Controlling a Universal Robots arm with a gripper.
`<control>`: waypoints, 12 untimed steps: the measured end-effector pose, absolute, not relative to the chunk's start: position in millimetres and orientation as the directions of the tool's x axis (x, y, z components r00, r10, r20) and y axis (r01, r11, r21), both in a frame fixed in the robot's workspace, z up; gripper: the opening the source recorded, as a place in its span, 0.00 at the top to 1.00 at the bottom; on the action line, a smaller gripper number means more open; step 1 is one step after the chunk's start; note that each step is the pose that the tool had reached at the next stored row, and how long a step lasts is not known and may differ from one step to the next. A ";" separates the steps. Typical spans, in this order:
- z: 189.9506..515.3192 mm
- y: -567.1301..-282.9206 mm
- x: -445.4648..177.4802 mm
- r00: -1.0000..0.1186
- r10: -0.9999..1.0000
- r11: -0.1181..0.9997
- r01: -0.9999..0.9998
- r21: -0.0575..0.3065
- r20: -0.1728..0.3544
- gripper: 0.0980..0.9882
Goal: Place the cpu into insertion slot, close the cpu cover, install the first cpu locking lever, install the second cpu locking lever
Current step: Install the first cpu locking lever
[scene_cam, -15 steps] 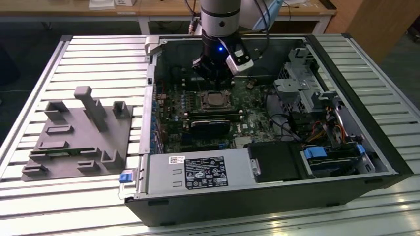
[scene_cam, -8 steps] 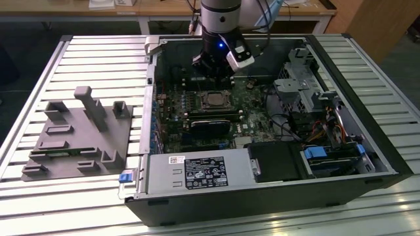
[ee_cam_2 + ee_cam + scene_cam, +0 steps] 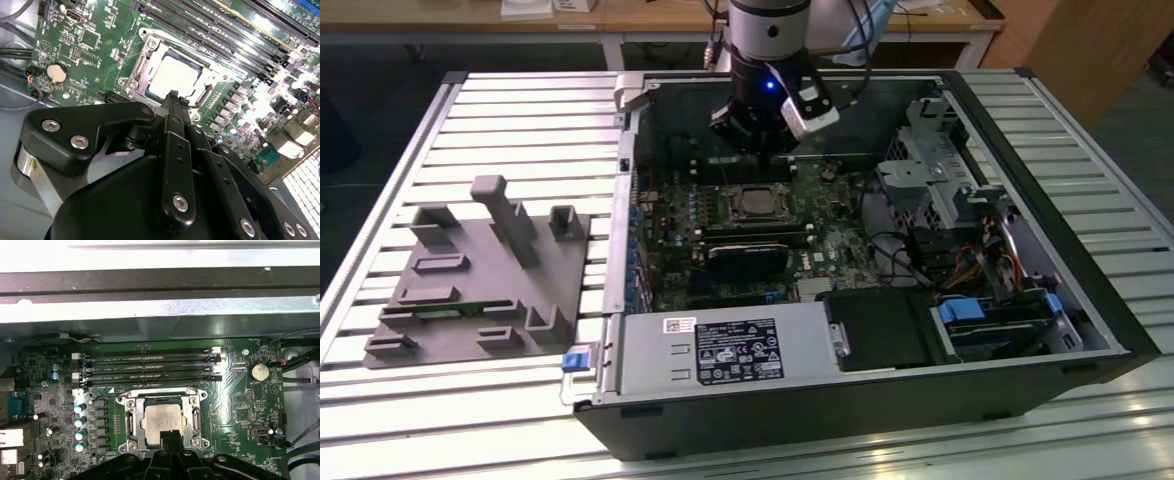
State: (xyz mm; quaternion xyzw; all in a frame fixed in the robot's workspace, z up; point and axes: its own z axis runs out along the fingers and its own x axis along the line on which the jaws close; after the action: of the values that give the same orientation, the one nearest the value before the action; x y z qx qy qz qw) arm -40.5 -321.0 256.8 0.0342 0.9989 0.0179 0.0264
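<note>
One cpu [image 3: 162, 421] lies flat in the slot [image 3: 129, 410], a little above the centre of the exterior view. Its pale metal top shows through the window of the cover [image 3: 193, 415]. The cover seems to lie down around it; whether it is locked, I cannot tell. I judge the cpu light, thin and stiff, with a smooth top and delicate contacts below. So you should take it only by two opposite edges and never push it sideways. The gripper [image 3: 170, 436] has its fingers closed together with nothing between them. In both wrist views the tips are at the cpu's edge; touching or not, I cannot tell. Around is the green board [image 3: 235, 405] with black memory slots [image 3: 150, 367].
</note>
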 end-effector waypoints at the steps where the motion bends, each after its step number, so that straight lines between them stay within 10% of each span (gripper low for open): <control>1: 256.8 -321.0 -40.5 -0.996 0.069 0.997 0.067 0.038 -0.052 0.99; 12: 257.1 -321.1 -47.5 -0.996 0.069 0.997 0.067 0.037 -0.052 0.99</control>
State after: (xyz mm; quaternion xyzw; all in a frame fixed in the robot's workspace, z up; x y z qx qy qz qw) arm -47.5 -321.1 257.1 0.0341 0.9989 0.0178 0.0268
